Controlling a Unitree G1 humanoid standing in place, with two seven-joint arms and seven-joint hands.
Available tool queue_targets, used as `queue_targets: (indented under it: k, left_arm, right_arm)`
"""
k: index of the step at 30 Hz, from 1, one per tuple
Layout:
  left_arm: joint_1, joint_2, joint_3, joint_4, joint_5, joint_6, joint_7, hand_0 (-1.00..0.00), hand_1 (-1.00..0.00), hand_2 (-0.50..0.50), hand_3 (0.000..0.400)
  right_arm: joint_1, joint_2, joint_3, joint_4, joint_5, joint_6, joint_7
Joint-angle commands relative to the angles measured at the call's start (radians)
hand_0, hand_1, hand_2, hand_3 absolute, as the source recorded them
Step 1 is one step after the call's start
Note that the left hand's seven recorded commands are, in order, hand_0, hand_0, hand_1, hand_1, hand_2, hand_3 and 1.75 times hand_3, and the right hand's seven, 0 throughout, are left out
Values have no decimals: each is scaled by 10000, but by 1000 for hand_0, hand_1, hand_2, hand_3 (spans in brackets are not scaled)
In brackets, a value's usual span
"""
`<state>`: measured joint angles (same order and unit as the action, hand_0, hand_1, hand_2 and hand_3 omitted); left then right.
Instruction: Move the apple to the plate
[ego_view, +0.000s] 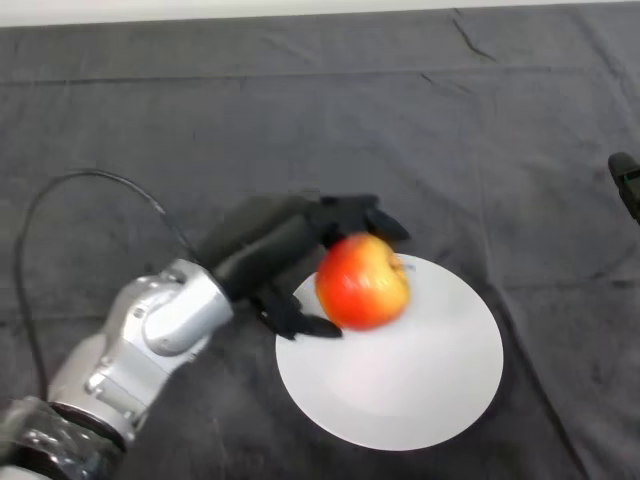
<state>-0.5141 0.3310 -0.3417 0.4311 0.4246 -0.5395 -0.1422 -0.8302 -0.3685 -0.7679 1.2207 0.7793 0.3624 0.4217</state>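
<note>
A red and yellow apple (363, 281) is over the left part of a white round plate (420, 375) that lies on the dark cloth. My left hand (290, 245) is at the plate's left edge. Its fingers curl over the apple's top and its thumb comes in under the apple's left side, so the hand is shut on the apple. I cannot tell whether the apple rests on the plate or is held just above it.
A dark object (627, 180) shows at the right edge of the view. The dark cloth (300, 120) covers the whole table, with a few folds at the back.
</note>
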Motion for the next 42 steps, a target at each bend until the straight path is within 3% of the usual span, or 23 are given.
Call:
queue_targets:
  k: [1,18,20,21,22,23,24,25,26,34,42]
  left_arm:
    - [264,-33,-216,-45,314,-209,182,-1000,-1000,0,400]
    - [-480,-130,-1566,1833,324,-961,267,-1000,-992,-4,400]
    - [-548,-134,-1647,1943,359,-960,301,-1000,-906,-47,400]
    - [-582,-132,-1684,1991,376,-957,319,-1000,-812,-94,400]
    - [-607,-126,-1713,2026,392,-958,337,-996,-655,-171,398]
    - [-632,-118,-1745,2065,412,-961,363,-835,-376,-229,334]
    - [-654,-111,-1772,2097,431,-962,388,-749,-224,-263,300]
    - [-673,-105,-1797,2119,449,-958,412,-35,0,-18,14]
    - [-691,-99,-1821,2132,467,-947,437,0,0,0,0]
    - [-681,63,-1856,1948,459,-921,568,0,0,0,0]
    - [-460,500,-1512,1748,144,-1326,804,0,0,0,0]
  right_arm:
    - [-71,-112,-133,-245,4,37,-33]
    - [-80,-123,-134,-227,14,43,-33]
    - [-82,-125,-134,-223,16,44,-32]
    - [-83,-126,-135,-220,16,44,-31]
    - [-84,-127,-135,-218,17,44,-31]
    - [-85,-128,-136,-216,18,44,-30]
    - [-85,-129,-136,-214,18,44,-29]
    - [-86,-129,-137,-212,19,44,-29]
    - [-87,-130,-137,-209,19,44,-28]
    - [-92,-135,-139,-196,23,44,-24]
    - [-94,-137,-139,-189,24,43,-21]
